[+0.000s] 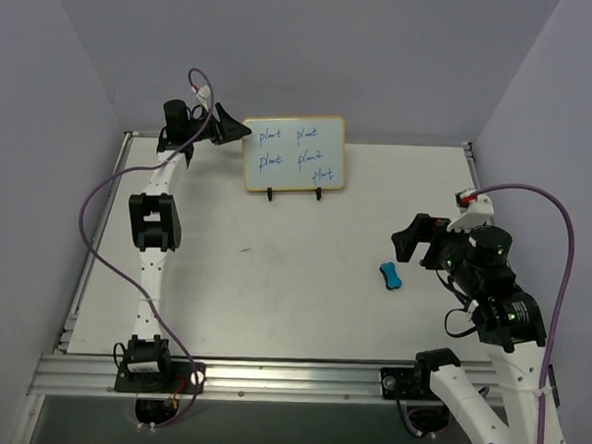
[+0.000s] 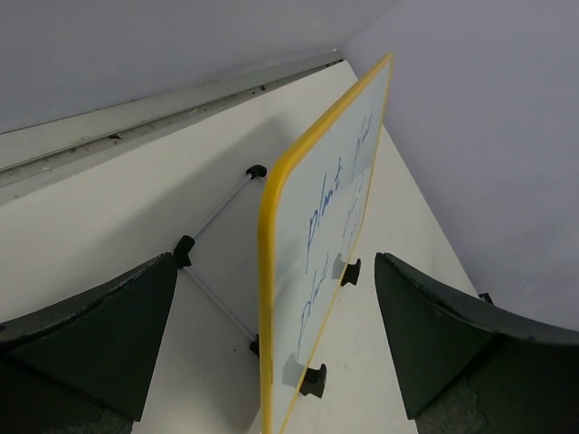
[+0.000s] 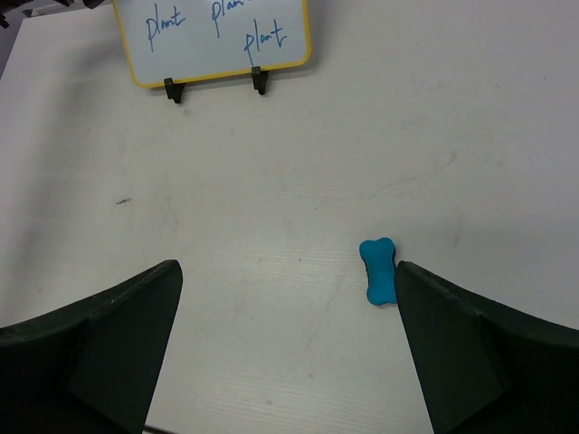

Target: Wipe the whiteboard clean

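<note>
At eleven o'clock the left gripper (image 1: 217, 140), fingers spread wide and holding nothing, straddles the left edge of the whiteboard (image 1: 294, 155), which stands at twelve o'clock with its blue writing (image 1: 310, 136) intact. Nothing looks erased. At four o'clock the eraser (image 1: 390, 275) lies ungrasped before the right gripper (image 1: 424, 249), its fingers likewise wide apart and empty.

The right wrist view's top edge crops the yellow-framed whiteboard (image 3: 210, 47). Overhead, it hides most of its black wire easel (image 1: 269, 193).
</note>
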Controlling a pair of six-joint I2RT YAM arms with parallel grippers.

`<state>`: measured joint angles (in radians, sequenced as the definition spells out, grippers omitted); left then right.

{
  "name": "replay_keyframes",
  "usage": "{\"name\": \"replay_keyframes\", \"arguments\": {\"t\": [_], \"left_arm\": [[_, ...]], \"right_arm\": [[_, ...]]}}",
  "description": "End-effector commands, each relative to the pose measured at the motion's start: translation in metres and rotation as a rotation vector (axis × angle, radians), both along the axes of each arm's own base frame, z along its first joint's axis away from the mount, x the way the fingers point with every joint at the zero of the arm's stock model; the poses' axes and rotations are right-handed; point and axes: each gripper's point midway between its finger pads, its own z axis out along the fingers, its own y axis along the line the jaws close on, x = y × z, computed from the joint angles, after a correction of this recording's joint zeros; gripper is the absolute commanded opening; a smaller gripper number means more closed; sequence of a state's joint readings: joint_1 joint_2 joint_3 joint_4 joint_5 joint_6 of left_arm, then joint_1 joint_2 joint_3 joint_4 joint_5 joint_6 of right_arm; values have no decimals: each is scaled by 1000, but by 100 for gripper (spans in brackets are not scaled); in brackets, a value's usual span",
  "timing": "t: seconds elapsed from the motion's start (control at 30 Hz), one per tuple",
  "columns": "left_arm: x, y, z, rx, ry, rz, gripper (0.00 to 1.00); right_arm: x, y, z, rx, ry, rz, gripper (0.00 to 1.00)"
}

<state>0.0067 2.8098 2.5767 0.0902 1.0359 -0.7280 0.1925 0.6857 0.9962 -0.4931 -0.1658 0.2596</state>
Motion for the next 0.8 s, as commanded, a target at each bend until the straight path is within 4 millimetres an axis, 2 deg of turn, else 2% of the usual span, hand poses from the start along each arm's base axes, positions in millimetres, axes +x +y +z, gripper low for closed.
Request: {"name": "replay_keyframes", "arguments": {"t": [0.0, 0.07, 0.13, 0.17, 0.2, 0.4, 0.5, 0.53, 0.67, 0.77], "left_arm": [[8, 2, 20, -33, -81, 4, 100], [9, 1, 18, -50, -103, -4, 94], [11, 0, 16, -73, -100, 2, 94], [10, -5, 21, -78, -112, -6, 93], [6, -22, 20, -79, -112, -32, 93], [7, -37, 14, -92, -110, -28, 88], [10, -38, 20, -121, -135, -16, 84], [11, -37, 16, -124, -132, -9, 78], [16, -34, 18, -139, -144, 21, 69], [18, -33, 19, -156, -146, 34, 69]], "right_arm": [[0, 8, 7, 10, -30, 49, 100], [-1, 8, 7, 4, -32, 54, 100], [-1, 8, 6, -1, -28, 56, 100], [0, 8, 6, -2, -25, 58, 100], [0, 9, 5, -4, -21, 60, 100], [-3, 13, 8, 9, -33, 86, 100], [-5, 13, 8, 8, -22, 87, 99], [-5, 13, 7, 7, -20, 86, 99], [-6, 13, 4, 10, -9, 88, 99], [-5, 16, 1, 14, 6, 101, 99]]}}
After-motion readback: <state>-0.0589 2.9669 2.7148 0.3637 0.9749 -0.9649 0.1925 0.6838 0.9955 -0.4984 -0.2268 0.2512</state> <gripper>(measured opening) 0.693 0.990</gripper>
